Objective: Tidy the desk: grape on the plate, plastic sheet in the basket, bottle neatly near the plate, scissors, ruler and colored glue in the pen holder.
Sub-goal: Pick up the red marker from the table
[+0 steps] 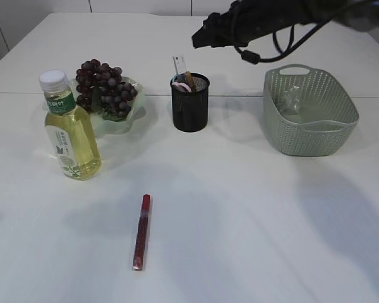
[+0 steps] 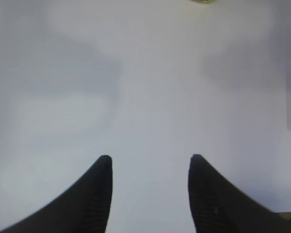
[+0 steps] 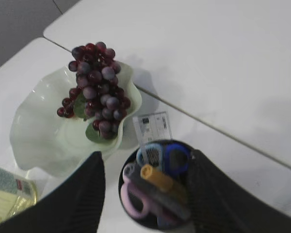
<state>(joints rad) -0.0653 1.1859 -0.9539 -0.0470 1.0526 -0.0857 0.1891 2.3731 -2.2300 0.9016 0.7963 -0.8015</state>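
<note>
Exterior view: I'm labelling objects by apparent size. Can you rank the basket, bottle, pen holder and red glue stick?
1. basket
2. bottle
3. pen holder
4. red glue stick, thinnest, though nearest the camera

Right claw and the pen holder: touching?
Apart. In the exterior view the right claw hangs well above the pen holder, with bare table showing between them. The right wrist view looks down at the holder between the spread fingers.
</note>
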